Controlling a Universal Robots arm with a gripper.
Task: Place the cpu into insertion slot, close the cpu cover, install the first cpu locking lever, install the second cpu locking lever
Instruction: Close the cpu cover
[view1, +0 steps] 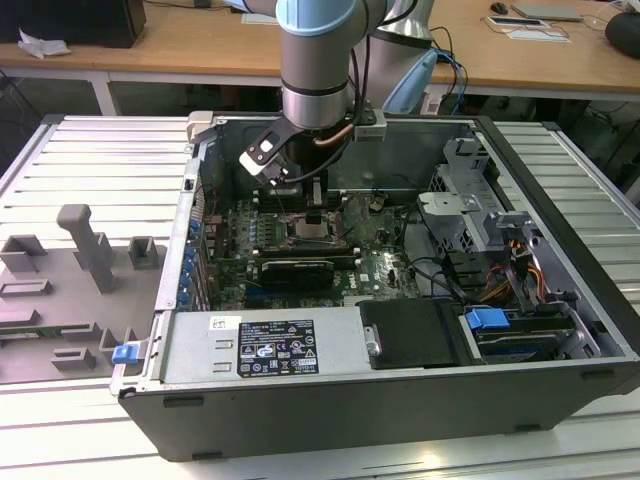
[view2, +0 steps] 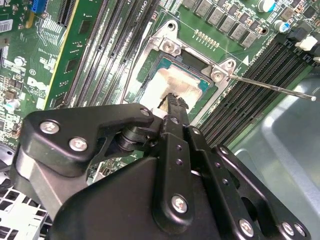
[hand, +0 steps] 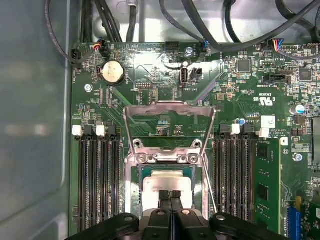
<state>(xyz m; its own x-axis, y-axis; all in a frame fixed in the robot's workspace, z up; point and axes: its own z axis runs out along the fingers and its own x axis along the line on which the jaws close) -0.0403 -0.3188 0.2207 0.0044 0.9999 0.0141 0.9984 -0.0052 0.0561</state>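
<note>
The cpu (hand: 167, 182) lies flat in the insertion slot (hand: 134, 186), its pale metal top showing in both wrist views (view2: 175, 80). The cpu cover (hand: 170, 106) stands flipped up from its hinge, with the board showing through its window. One thin locking lever (view2: 272, 87) sticks out sideways, unlatched; it shows as a fine rod (hand: 210, 187) beside the slot. My gripper (hand: 170, 196) is shut with nothing between its fingers, its tips right over the cpu's near edge (view2: 175, 102). In the exterior view my gripper (view1: 314, 215) hangs just above the slot (view1: 312, 235) inside the open case.
Long black memory slots (hand: 97, 180) flank the socket on both sides. Cables (hand: 200, 20) run along the case wall beyond the cover. A drive cage (view1: 470, 200) fills the exterior view's right, a power supply (view1: 265, 345) the front. Grey fixtures (view1: 85, 250) stand outside the case.
</note>
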